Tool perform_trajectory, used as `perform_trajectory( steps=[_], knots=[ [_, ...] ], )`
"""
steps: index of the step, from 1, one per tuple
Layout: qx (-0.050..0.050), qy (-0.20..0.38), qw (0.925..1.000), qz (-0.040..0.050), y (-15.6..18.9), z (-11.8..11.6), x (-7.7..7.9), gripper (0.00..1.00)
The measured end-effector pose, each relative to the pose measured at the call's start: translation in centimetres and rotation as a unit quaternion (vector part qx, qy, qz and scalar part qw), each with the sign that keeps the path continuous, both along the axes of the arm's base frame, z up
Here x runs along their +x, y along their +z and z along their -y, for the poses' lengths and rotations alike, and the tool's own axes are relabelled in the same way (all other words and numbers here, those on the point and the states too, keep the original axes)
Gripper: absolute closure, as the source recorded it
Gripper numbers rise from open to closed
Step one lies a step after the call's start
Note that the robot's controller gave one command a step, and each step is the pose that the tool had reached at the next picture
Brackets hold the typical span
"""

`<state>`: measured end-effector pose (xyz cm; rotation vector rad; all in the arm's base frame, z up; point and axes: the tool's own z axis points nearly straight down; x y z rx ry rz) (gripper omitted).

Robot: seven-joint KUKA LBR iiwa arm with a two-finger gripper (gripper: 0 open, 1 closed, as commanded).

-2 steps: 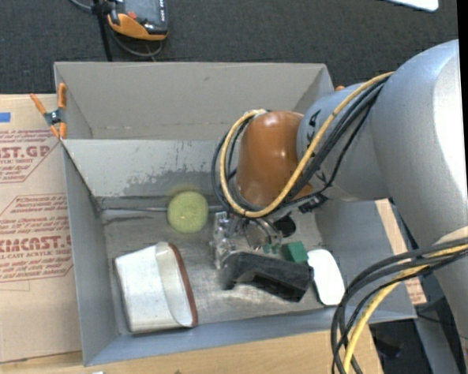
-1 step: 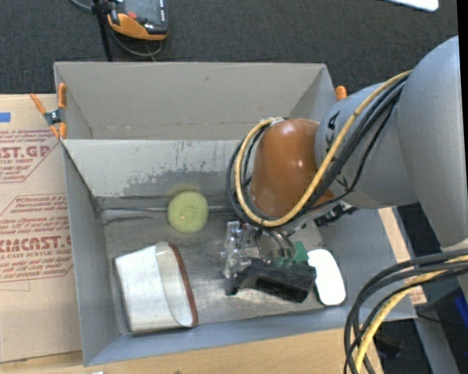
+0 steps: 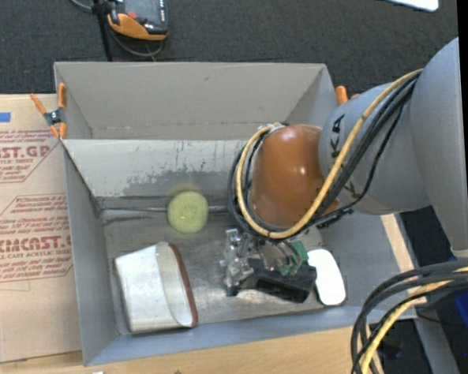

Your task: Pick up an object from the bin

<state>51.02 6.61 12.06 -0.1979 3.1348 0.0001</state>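
Observation:
My gripper (image 3: pixel 237 263) is low in the bin, right of the middle and near the front wall. A black flat object (image 3: pixel 286 285) lies just to its right on the bin floor, touching or almost touching it. A small green piece (image 3: pixel 299 254) shows above that black object, partly hidden under the arm. A white oval object (image 3: pixel 328 276) lies further right against the bin's wall. I see nothing held in the gripper.
A yellow-green ball (image 3: pixel 188 211) rests at the back of the floor, left of the arm. A white tub with a brown rim (image 3: pixel 155 287) lies on its side at the front left. The arm's orange cover and cables hang over the bin's right half.

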Motion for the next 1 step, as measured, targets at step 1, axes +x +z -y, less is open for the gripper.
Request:
perform_trajectory(
  steps=[1],
  knots=[
    [0.000,-0.085,0.9964,-0.0008,0.65,5.64,-1.30,0.00]
  ],
)
